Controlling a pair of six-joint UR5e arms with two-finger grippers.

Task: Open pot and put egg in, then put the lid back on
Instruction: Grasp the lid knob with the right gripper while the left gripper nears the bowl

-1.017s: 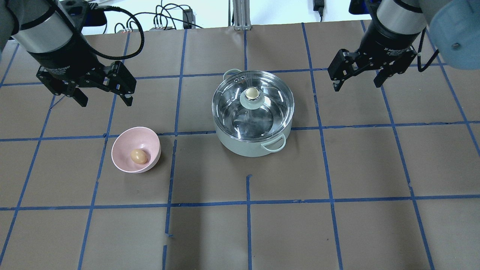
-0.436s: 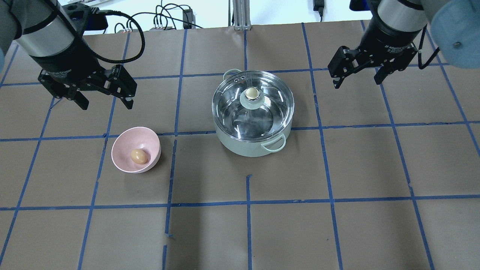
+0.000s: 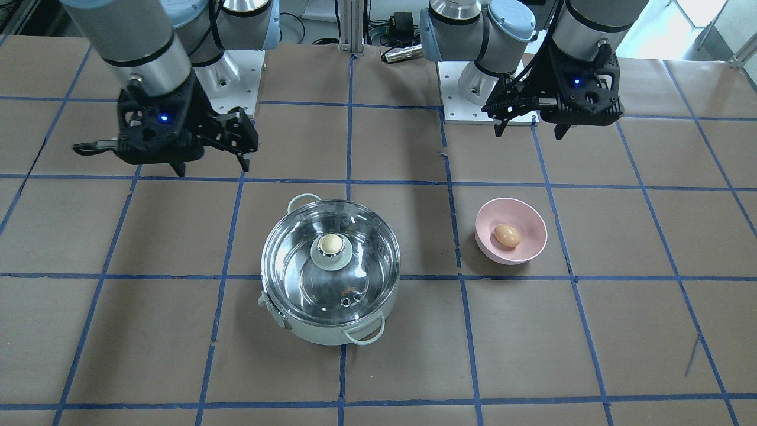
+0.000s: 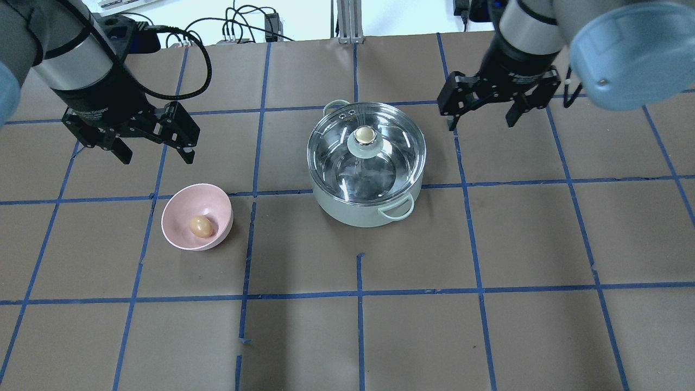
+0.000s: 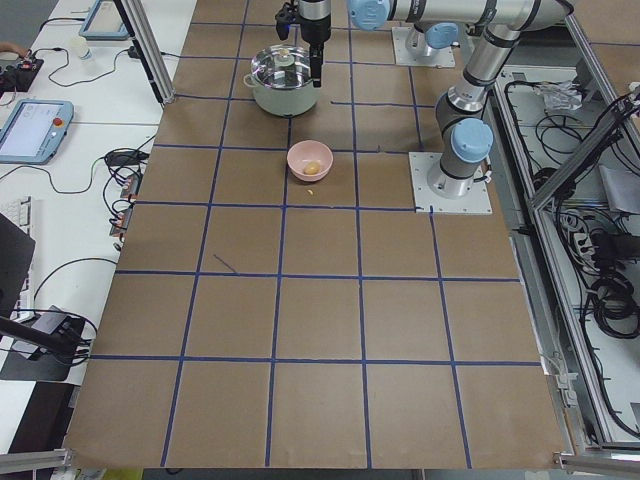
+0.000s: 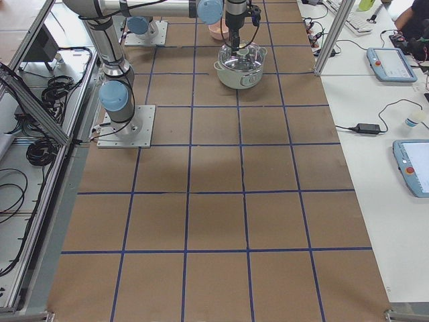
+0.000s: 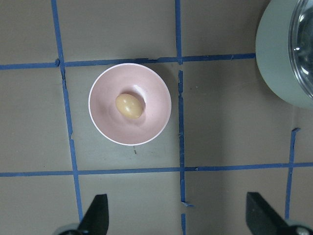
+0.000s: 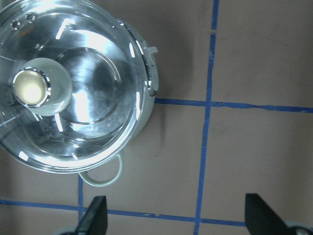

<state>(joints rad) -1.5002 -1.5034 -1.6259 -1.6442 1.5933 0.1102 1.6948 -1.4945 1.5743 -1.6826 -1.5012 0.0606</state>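
Both arms are aloft with nothing held. Your right gripper (image 4: 481, 113) has its jaws spread wide and empty. Your left gripper (image 4: 155, 149) is the same.

Risks, as judged from here:
- The lid (image 4: 380, 168) is seated on the pot (image 4: 347, 210). Its golden knob (image 4: 365, 134) is small, round and polished. If you close off-centre, it may squirt out. The lid may also rise tilted, catch the rim and drag the pot.
- The lid is glass, so a slip from height could break it.
- The egg (image 4: 200, 226) lies loose in the pink bowl (image 4: 175, 206). The curved floor lets it roll away from closing fingers. A hard squeeze could crack it, and a finger pressing the rim could tip the bowl.

Positions:
- The knob is lower than your right gripper and off to the side toward the left arm. In the right wrist view it sits outside the finger span, past the fingertip (image 8: 95, 218) at that view's left, and forward. You would need a sideways shift before descending.
- The egg is below your left gripper and forward of the fingers. In the left wrist view it is within their span, nearer the finger at that view's left, and well apart from both.
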